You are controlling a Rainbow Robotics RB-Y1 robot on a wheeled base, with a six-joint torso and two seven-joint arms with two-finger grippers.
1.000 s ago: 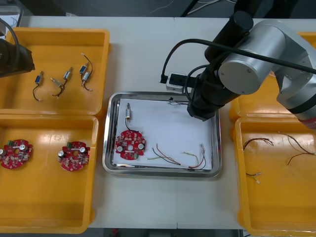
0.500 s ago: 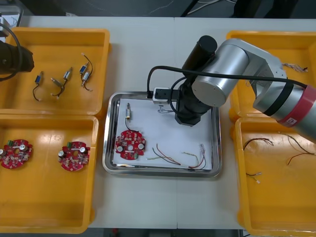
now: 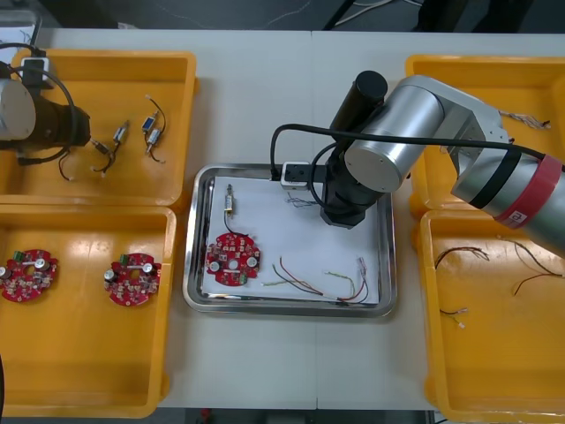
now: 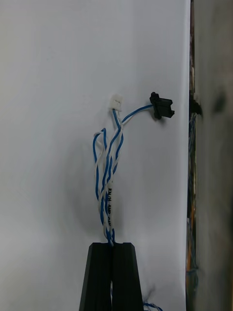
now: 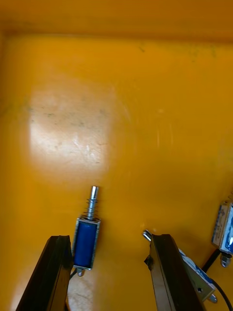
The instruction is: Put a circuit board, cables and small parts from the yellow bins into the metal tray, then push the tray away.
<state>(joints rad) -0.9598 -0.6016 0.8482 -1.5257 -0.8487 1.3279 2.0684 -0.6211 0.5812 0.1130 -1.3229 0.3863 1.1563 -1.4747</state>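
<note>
Blue-and-white cable (image 4: 109, 180) pinched in right tool (image 4: 111, 247) (over tray (image 3: 291, 307)); left tool (image 5: 110, 240) spread around small metal part (image 5: 87, 235).

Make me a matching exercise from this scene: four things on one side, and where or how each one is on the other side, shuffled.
Things
1. twisted blue and white cable
2. left gripper
3. red circuit board
4. red and yellow cables

Places or states
A. in the metal tray, by its left wall
B. pinched in the right gripper's shut jaws
C. jaws open, a small metal part between them, in a yellow bin
D. lying loose at the tray's near right

Pairs: 1-B, 2-C, 3-A, 4-D
</note>
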